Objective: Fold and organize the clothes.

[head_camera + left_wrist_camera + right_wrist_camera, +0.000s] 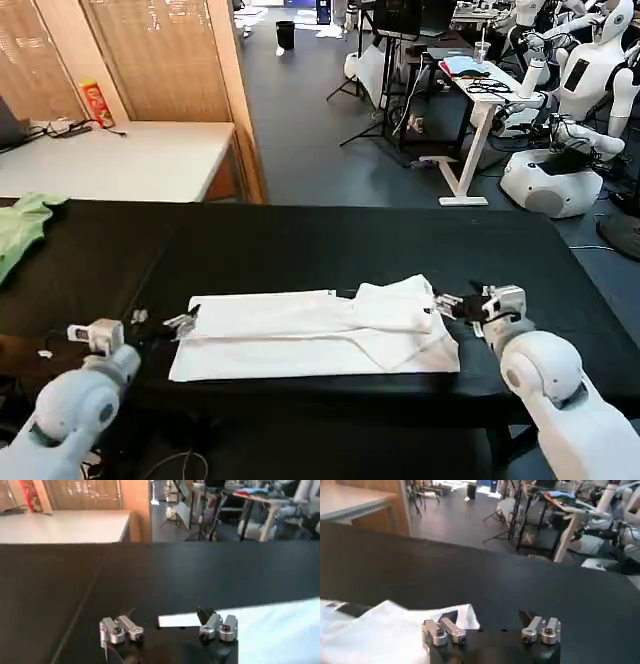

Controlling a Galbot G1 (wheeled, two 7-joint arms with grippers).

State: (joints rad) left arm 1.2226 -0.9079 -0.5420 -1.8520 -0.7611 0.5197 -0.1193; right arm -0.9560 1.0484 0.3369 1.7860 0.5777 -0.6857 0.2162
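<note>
Black cloth covered the long worktable (300, 250), with a pale table and wooden screens behind it at about eleven o'clock and an open lab floor with white robots at one to two o'clock. On the near half of the black surface lay the white cotton short-sleeved T-shirt (310, 335), folded into a long flat band running from nine to three o'clock, with a loose bunched flap raised at its three o'clock end. The left gripper (183, 322) sat low over the table at the shirt's nine o'clock edge; in the left wrist view its fingers (119, 629) stood well apart, one over bare black cloth and the other just at the corner of the white fabric (280, 625), clamped on nothing. The right gripper (452, 302) rested at the shirt's three o'clock end, beside the raised flap; its fingers (441, 630) were likewise spread, one over the edge of the white cloth (380, 630), the other over bare table. A light green crumpled garment (20, 225) lay at the table's far ten o'clock corner, well apart from both grippers.
</note>
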